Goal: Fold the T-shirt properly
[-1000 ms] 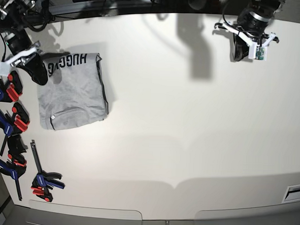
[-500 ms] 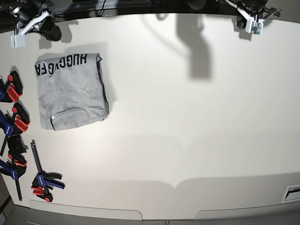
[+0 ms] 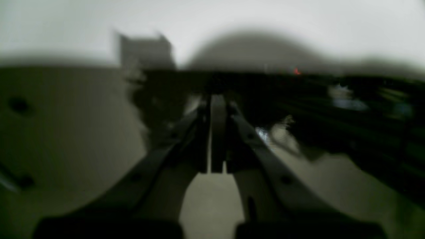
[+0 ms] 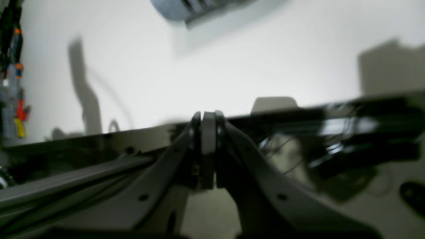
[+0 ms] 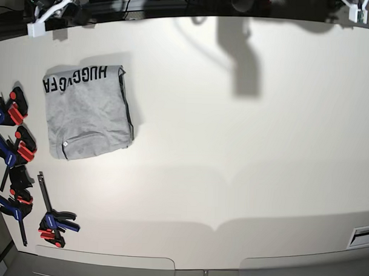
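Both end effectors sit right up at the far edge of the desk point(image 5: 233, 146), well apart from the work. On the right wrist view, the right end effector point(image 4: 206, 149) has its jaws pressed together with nothing between them, pointing toward the dark rail at the back of the desk and the pale desk top beyond; the picture is blurred. Over on the left wrist view, the left end effector point(image 3: 214, 132) is closed too, only a thin sliver of light between the fingers point(image 3: 196, 139), nothing gripped, and that view is heavily smeared, so little else can be made out.

From the base view, the right arm's white wrist piece point(image 5: 48, 13) peeks in at the top left corner, and the left arm's white tip point(image 5: 359, 9) shows at the top right corner, both over the dark back edge.

And the T-shirt point(image 5: 88, 113) lies on the left part of the desk, folded into a compact, roughly square grey packet, flat on the surface and touched by neither arm. Black block lettering point(image 5: 74, 78) runs along its far edge, upside down from this camera. A darker seam line runs down its right side.

Along the left edge of the desk, just beside the shirt but apart from it, a row of clamps point(image 5: 17, 147) with red and blue handles.
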